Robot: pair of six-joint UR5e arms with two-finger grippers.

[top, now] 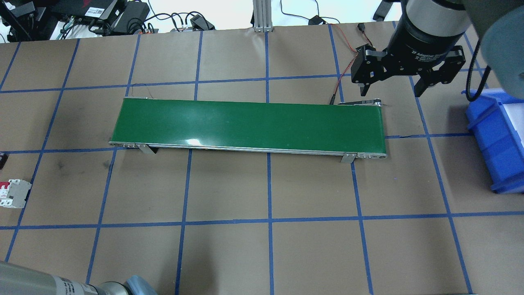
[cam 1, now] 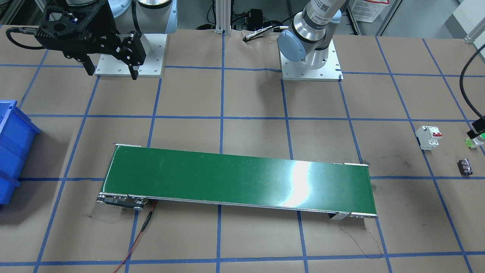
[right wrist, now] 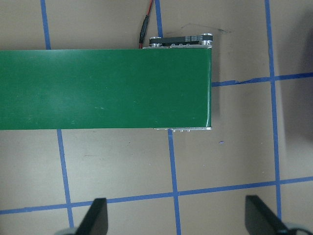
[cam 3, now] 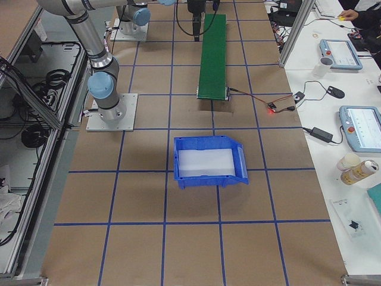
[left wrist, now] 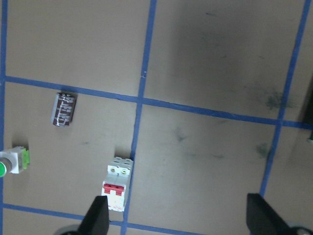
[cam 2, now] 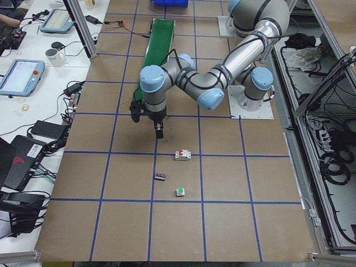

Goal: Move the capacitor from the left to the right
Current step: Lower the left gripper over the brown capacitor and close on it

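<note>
1. Lying untouched at the front view's right edge, the capacitor [cam 1: 465, 167] is sitting near the breaker [cam 1: 429, 137].
2. Overhead, the right gripper [top: 391, 89] is hanging open and empty above the conveyor's [top: 249, 125] right end.
3. Wrist view: the left gripper [left wrist: 178, 220] is hovering open. I am judging the approach to be the step in hand, needing centring over the capacitor, then descending.

Counted on the table:
- one capacitor [left wrist: 63, 108]
- one white circuit breaker [left wrist: 117, 183] with red switches
- one green-capped push-button [left wrist: 11, 162]
- one green conveyor belt [cam 1: 238, 180]
- one blue bin [cam 3: 205, 141]

Robot arms: two, each carrying one gripper, namely the left gripper [left wrist: 178, 218] and the right gripper [top: 391, 88].
</note>
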